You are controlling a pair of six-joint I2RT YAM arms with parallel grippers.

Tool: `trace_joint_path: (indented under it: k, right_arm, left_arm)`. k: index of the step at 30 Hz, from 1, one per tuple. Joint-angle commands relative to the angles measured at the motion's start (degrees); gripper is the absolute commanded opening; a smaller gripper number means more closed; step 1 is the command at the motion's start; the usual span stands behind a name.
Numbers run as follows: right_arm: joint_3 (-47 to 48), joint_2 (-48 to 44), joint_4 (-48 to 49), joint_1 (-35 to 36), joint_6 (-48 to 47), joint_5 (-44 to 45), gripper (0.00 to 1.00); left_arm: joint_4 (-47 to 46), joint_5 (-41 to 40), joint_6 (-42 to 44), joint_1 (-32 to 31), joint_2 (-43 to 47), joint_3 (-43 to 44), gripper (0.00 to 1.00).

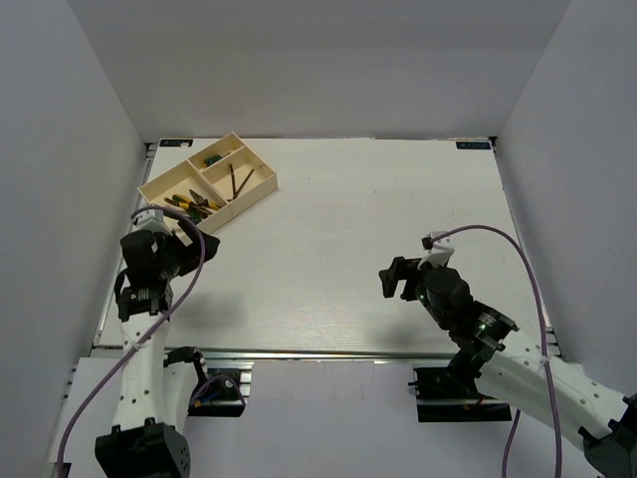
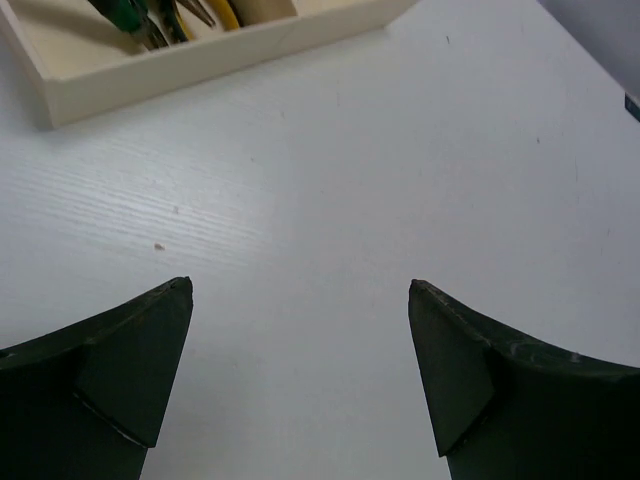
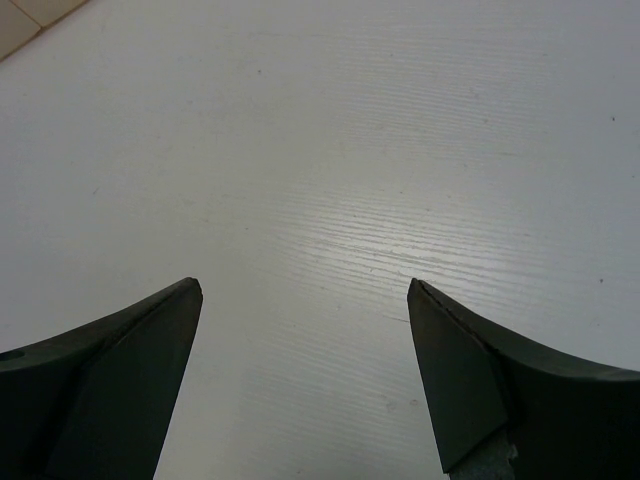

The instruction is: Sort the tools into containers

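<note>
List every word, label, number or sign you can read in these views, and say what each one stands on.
Dark sticker at the far-left corner of the table: light print, too small to read.
Second dark sticker at the far-right corner: light print, too small to read.
Tray and tools: no lettering visible.
Nothing legible in either wrist view.

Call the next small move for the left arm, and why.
Probably back the left gripper away from the tray and park it. Its jaws are open and empty, like the right gripper; pliers, rods and green piece all lie in compartments, and no tool shows on the table.
</note>
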State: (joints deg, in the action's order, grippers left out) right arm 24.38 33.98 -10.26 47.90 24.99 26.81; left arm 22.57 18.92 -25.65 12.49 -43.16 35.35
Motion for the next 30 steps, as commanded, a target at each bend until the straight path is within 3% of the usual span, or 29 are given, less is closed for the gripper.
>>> trace_joint_path:
  k: [1,6,18,30]
  right_arm:
    - [-1.61,-2.33,0.15,0.00,2.69,3.60,0.89]
    - [-4.08,-5.23,0.77,0.00,2.60,4.13,0.89]
    - [-9.09,-8.84,1.38,0.00,2.26,4.84,0.89]
    - [-9.18,-9.37,2.70,0.00,0.58,4.39,0.89]
  left_arm:
    - [7.04,1.04,2.79,-1.68,4.74,1.37,0.98]
    - [10.21,-0.20,4.12,-4.49,6.76,3.06,0.98]
    - [4.94,3.85,2.36,-4.49,6.42,-1.08,0.98]
    - [6.52,-0.81,-0.10,-4.49,4.05,-0.55,0.98]
